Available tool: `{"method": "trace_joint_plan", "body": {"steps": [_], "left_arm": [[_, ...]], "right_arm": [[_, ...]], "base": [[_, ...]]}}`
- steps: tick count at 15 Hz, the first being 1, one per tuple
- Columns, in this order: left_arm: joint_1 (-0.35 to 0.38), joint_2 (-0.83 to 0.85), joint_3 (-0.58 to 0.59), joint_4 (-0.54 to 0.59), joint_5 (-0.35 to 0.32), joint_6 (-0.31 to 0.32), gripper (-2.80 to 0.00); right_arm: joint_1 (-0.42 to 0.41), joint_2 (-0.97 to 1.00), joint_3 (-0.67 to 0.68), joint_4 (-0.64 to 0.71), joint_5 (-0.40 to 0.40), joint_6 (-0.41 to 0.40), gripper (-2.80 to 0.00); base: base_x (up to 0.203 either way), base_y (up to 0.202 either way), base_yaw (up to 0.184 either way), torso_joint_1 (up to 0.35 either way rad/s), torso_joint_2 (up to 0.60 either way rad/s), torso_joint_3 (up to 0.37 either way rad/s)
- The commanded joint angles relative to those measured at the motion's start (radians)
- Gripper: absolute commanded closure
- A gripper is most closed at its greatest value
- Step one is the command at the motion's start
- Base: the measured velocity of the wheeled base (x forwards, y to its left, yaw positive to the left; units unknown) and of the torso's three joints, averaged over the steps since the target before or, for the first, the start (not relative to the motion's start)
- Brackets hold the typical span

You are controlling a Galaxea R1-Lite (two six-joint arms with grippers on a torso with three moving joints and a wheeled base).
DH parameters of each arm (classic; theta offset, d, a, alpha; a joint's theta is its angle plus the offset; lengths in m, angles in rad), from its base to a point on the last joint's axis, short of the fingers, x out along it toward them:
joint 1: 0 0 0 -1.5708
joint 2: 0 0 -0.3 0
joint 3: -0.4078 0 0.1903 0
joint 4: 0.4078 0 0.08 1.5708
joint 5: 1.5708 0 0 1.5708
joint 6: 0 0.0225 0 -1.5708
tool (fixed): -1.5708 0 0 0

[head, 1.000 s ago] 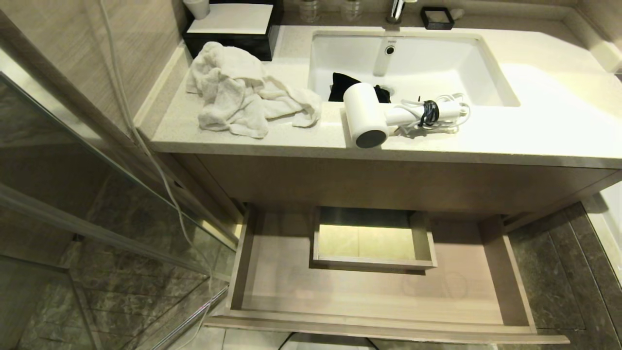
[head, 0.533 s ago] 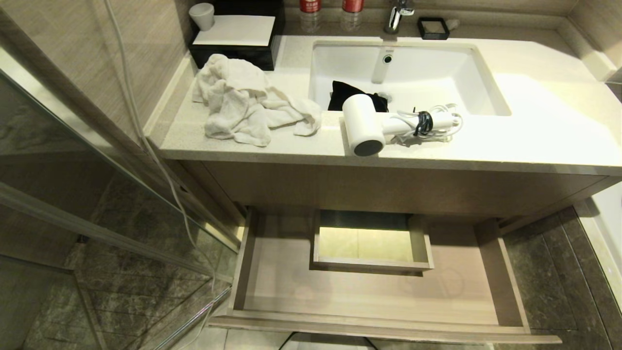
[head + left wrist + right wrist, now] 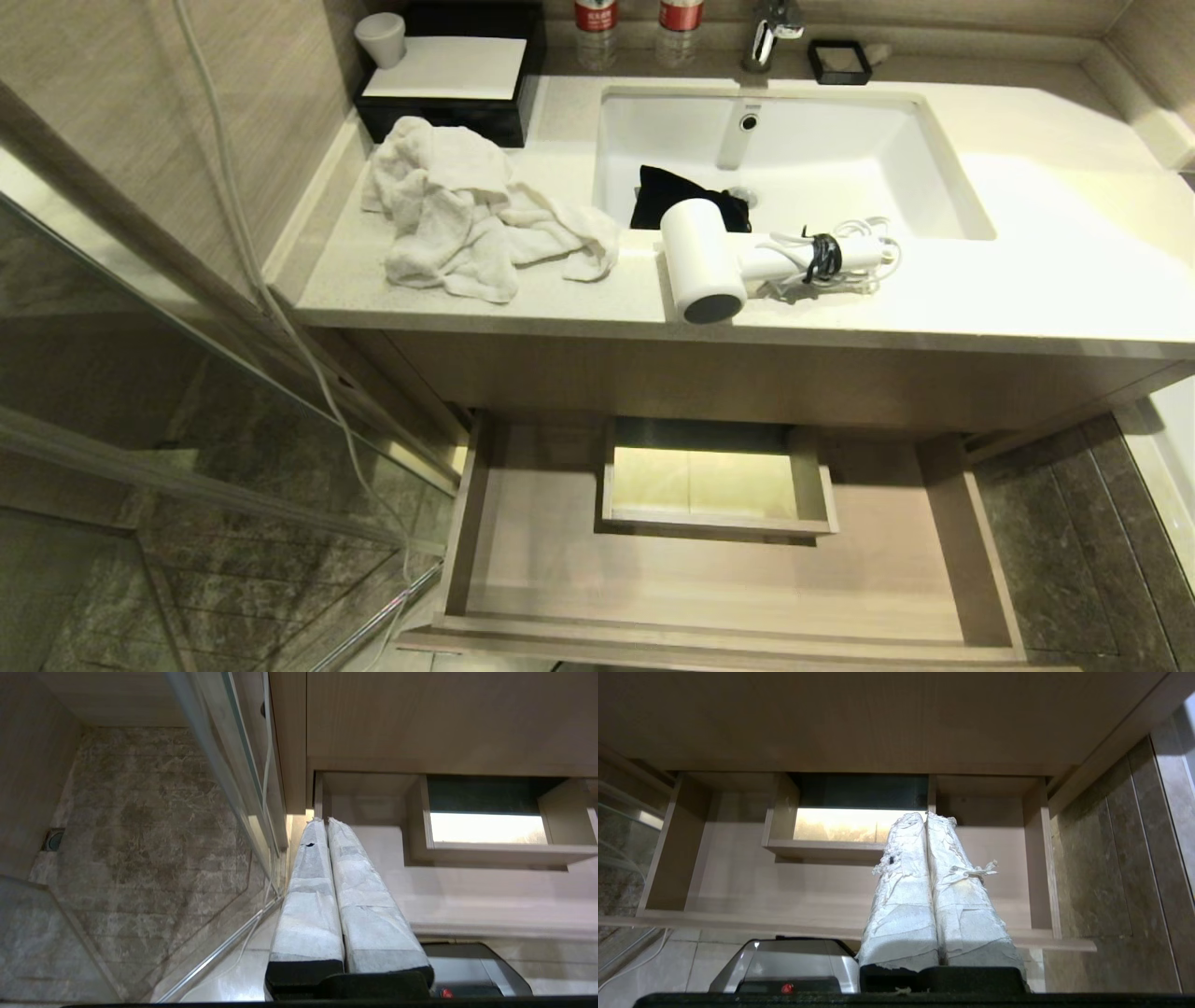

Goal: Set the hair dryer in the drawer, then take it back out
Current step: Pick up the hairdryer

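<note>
Your left tool (image 3: 327, 821) hangs parked with its padded fingers pressed together on nothing, low before the pulled-out drawer (image 3: 728, 588), whose pale floor lies just ahead of its tips. Higher than both tools, the hair dryer (image 3: 747, 261) lies near the counter (image 3: 579, 299) front edge, barrel mouth toward you, handle and bundled cord running rightward along the edge, handy to pick up. Your right tool (image 3: 927, 816) is likewise closed and empty, facing the drawer.

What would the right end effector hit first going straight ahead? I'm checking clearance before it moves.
Probably the pale floor of the open light-wood drawer, beside its boxed rectangular cutout; the shut right end effector points into it, though depth is unclear.
</note>
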Motion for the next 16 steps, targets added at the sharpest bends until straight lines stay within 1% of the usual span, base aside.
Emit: {"method": "trace_joint_plan", "body": {"steps": [1,9,16], "left_arm": [[0.0,0.0,0.002,0.0,0.0,0.0,0.0],[0.0,0.0,0.002,0.0,0.0,0.0,0.0],[0.0,0.0,0.002,0.0,0.0,0.0,0.0]], "right_arm": [[0.001,0.0,0.002,0.0,0.0,-0.002,0.0],[0.001,-0.001,0.002,0.001,0.0,-0.002,0.0],[0.0,-0.001,0.003,0.0,0.0,-0.002,0.0]], "base": [[0.0,0.0,0.0,0.254,-0.01,0.227],[0.0,0.0,0.0,0.287,-0.08,0.214],[0.0,0.0,0.0,0.335,-0.19,0.149]]}}
